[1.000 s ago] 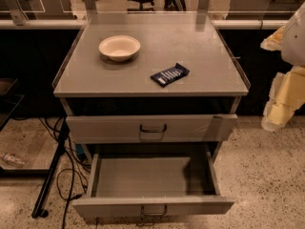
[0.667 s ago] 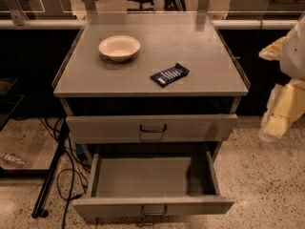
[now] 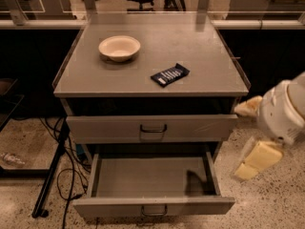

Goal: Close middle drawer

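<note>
The middle drawer is pulled far out at the bottom of the camera view. Its bare grey tray is empty, and its shallow front panel carries a small dark loop handle. Above it, the taller-fronted grey drawer stands only slightly out. My gripper hangs from the white wrist to the right of the cabinet. It is level with the open drawer's right side, a short gap away and touching nothing.
The cabinet top holds a cream bowl and a dark blue snack bar. A black stand leg and cables lie on the speckled floor at the left. Dark counters run behind the cabinet.
My arm has swung down and to the left, bringing the gripper closer to the cabinet's right side, beside the open drawer. The drawers have not moved.
</note>
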`<state>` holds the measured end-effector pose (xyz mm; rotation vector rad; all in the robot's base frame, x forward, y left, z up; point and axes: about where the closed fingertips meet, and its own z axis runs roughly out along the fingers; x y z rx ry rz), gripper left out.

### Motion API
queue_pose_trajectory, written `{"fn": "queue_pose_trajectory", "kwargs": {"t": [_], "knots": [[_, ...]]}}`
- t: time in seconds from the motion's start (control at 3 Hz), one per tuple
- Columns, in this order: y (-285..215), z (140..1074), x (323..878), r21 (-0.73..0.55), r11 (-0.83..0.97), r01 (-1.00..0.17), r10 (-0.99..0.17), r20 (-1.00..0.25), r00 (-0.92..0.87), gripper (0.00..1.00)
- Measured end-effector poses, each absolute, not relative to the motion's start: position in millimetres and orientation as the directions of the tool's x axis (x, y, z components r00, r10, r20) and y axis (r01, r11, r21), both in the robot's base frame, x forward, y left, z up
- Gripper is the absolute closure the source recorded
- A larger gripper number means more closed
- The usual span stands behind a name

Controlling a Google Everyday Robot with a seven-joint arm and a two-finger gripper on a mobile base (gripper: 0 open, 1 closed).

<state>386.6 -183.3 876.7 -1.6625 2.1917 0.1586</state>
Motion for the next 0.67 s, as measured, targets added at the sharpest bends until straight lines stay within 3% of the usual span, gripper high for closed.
{"fn": "queue_pose_trajectory", "kwargs": {"t": [0.33, 0.67], "knots": [[-173.4, 823.0, 371.8, -0.107, 0.293, -0.95, -0.884, -0.41, -0.226, 0.42], [-171.0, 747.1, 373.4, -0.075, 0.309, -0.948, -0.869, -0.428, -0.249, 0.73]]}}
